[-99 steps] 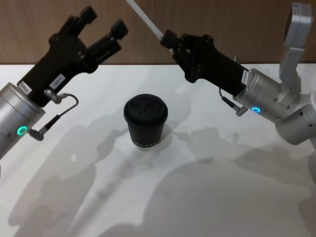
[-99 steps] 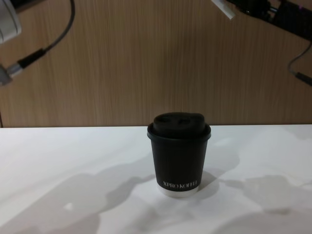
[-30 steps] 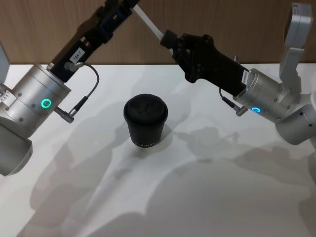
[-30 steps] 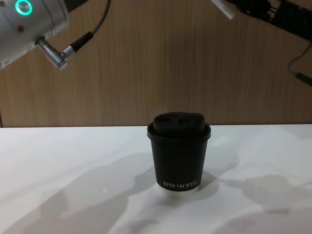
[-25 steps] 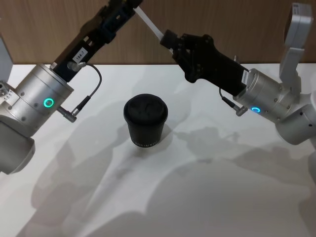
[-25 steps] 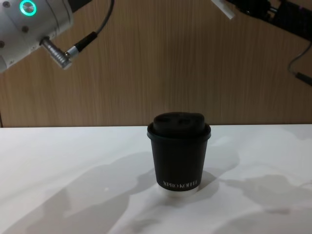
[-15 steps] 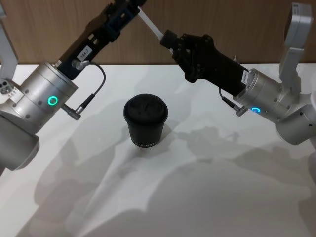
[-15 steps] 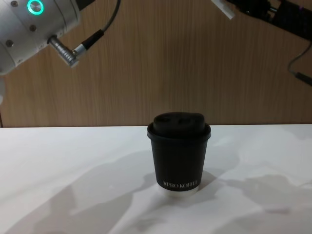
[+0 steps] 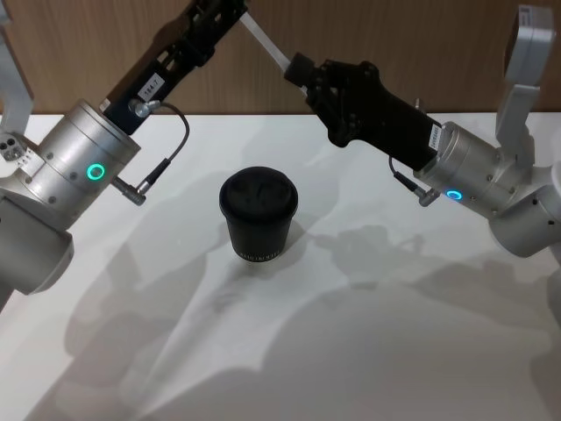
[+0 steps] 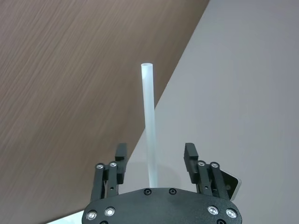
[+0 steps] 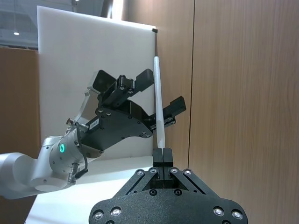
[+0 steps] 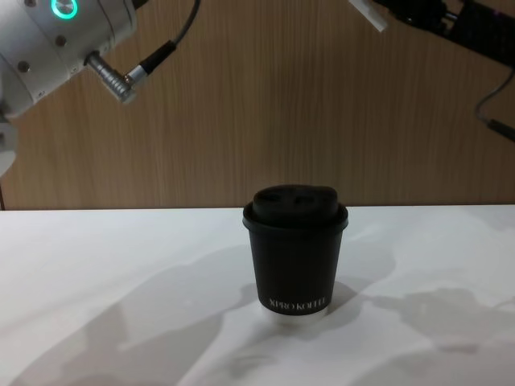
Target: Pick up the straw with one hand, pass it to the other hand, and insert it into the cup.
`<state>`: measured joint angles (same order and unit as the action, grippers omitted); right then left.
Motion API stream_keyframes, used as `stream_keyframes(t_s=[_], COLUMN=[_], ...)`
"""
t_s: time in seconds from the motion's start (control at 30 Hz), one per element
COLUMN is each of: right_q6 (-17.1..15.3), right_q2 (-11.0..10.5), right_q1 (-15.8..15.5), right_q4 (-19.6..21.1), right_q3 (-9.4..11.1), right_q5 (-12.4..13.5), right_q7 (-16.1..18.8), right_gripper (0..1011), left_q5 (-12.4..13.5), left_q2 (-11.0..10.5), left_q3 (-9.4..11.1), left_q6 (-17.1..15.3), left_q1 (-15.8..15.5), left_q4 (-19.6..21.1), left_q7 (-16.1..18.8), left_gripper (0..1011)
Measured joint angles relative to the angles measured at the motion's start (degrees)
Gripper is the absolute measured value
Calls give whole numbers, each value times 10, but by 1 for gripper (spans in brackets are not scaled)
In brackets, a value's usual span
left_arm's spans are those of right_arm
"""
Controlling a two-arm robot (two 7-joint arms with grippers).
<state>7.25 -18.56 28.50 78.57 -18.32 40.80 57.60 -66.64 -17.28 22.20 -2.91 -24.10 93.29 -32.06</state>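
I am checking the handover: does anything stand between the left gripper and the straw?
Nothing visible does. The straw stands in the gap of the open left gripper, touching neither finger. The right gripper is shut on its other end.
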Motion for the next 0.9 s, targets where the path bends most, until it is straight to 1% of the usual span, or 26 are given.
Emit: stream_keyframes(t_s=[0.17, 0.2, 0.27, 0.33, 0.37, 0.47, 0.5, 0.53, 0.6, 0.63, 0.67, 0.7, 0.77, 0.9], right_q6=[0, 0, 0, 0, 0, 0, 0, 0, 0, 0, 0, 0, 0, 0], right_q2=[0, 0, 0, 0, 0, 0, 0, 0, 0, 0, 0, 0, 0, 0], right_q1=[0, 0, 0, 0, 0, 0, 0, 0, 0, 0, 0, 0, 0, 0], right_q4=[0, 0, 0, 0, 0, 0, 0, 0, 0, 0, 0, 0, 0, 0], right_q3=[0, 0, 0, 0, 0, 0, 0, 0, 0, 0, 0, 0, 0, 0], right_q5=[0, 0, 0, 0, 0, 0, 0, 0, 0, 0, 0, 0, 0, 0], right_q7=[0, 0, 0, 0, 0, 0, 0, 0, 0, 0, 0, 0, 0, 0], right_gripper=[6, 6, 6, 6, 6, 6, 6, 6, 6, 6, 6, 6, 6, 6], left_q5=[0, 0, 0, 0, 0, 0, 0, 0, 0, 0, 0, 0, -1, -1], left_q2=[0, 0, 0, 0, 0, 0, 0, 0, 0, 0, -1, -1, -1, -2], left_q3=[4, 4, 5, 6, 7, 8, 9, 9, 10, 10, 11, 11, 12, 13], left_q6=[9, 10, 12, 14, 15, 18, 20, 21, 23, 23, 24, 25, 27, 29], left_q1=[-6, -6, -7, -9, -9, -11, -12, -12, -13, -13, -14, -14, -14, -15], left_q4=[-4, -4, -5, -6, -6, -8, -8, -8, -8, -8, -9, -9, -9, -9], left_q7=[-10, -11, -13, -16, -17, -19, -19, -19, -20, -20, -20, -20, -20, -18], left_gripper=[629, 629, 553, 506, 447, 360, 301, 290, 222, 204, 160, 147, 73, 36])
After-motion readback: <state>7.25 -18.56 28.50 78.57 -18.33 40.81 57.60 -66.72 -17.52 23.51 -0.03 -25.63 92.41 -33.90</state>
